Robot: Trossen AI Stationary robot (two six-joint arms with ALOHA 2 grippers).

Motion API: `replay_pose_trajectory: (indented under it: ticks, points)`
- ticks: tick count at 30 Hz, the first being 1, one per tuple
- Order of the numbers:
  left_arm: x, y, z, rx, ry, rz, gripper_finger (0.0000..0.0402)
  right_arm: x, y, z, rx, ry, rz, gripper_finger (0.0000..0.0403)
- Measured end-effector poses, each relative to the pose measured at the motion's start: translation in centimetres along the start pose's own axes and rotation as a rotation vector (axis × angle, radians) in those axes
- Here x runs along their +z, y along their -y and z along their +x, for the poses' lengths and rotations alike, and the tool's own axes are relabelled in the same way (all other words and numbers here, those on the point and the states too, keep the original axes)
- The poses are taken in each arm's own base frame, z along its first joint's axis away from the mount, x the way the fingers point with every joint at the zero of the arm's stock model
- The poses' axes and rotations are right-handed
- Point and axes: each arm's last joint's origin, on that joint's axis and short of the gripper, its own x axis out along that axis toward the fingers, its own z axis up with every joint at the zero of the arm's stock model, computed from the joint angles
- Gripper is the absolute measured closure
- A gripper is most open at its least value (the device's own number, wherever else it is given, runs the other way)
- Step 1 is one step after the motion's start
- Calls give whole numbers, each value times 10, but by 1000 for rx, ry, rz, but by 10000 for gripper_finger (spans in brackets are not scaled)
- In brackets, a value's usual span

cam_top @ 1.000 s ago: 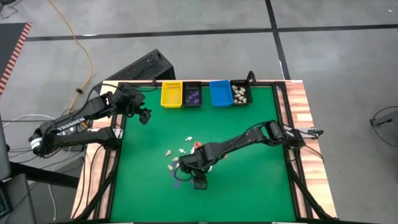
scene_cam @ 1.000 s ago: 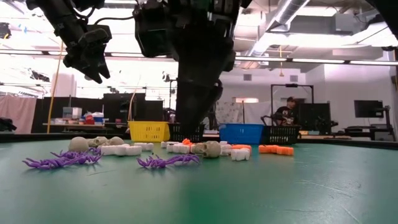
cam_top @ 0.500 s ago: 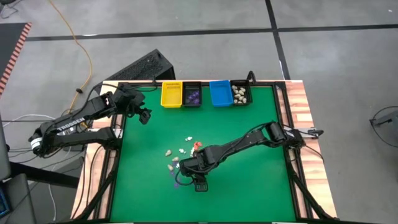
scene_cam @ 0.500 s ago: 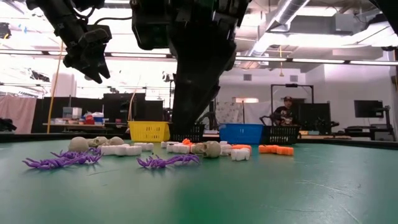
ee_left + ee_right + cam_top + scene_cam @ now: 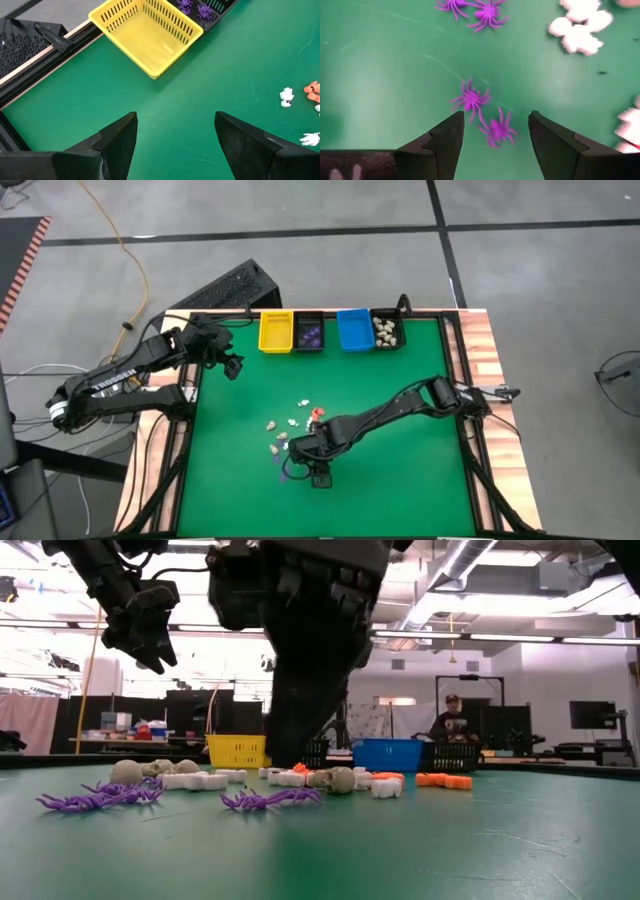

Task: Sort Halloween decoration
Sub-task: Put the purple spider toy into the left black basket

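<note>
Right end effector (image 5: 492, 137) has eased toward the table's left over the last second, and you now have its fingers spread wide and empty just above two purple spiders (image 5: 482, 112) in the right wrist view. From above, the arm's tip (image 5: 318, 472) is still at the pile's near edge, where the purple pieces lie. That reads as lining up a pick, not yet a grasp: nothing is held, and no piece has moved.

Your loose Halloween decoration (image 5: 292, 425) sits in a small scatter near the middle of the green table (image 5: 400, 480): white pieces, cream skulls, orange ones and purple spiders. More spiders already lie in the black bin (image 5: 309, 332) at the far edge, between the yellow bin (image 5: 276, 330) and the blue bin (image 5: 354, 329), and cream pieces fill the far-right bin (image 5: 386, 330).

The two spiders under the fingers lie flat, touching or nearly so, legs splayed all round; together they run in a slanted line across the gap, so you have no clean long axis to close on. Closing now may catch both.

Left end effector (image 5: 175, 145) hovers wide and empty near the yellow bin.
</note>
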Motion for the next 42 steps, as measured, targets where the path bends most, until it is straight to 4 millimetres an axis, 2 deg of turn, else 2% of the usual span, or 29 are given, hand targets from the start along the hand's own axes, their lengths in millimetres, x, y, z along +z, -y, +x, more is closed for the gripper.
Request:
replay_pose_trajectory:
  ticks: [7,13,16,28,39,42]
  points:
    - [0,0,0,0,0,1,145,-7,-5,14,-5,-49,-11,154]
    - [0,0,0,2,-1,1,145,-9,-6,15,-26,-59,-15,163]
    - [0,0,0,4,0,1,145,-9,-6,15,-30,-59,-12,187]
    - [0,0,0,4,0,1,145,-9,-5,15,-35,-63,11,326]
    - [0,0,0,4,1,1,145,-10,-4,15,-35,-72,94,388]
    - [0,0,0,4,1,1,145,-10,-3,15,-37,-72,122,389]
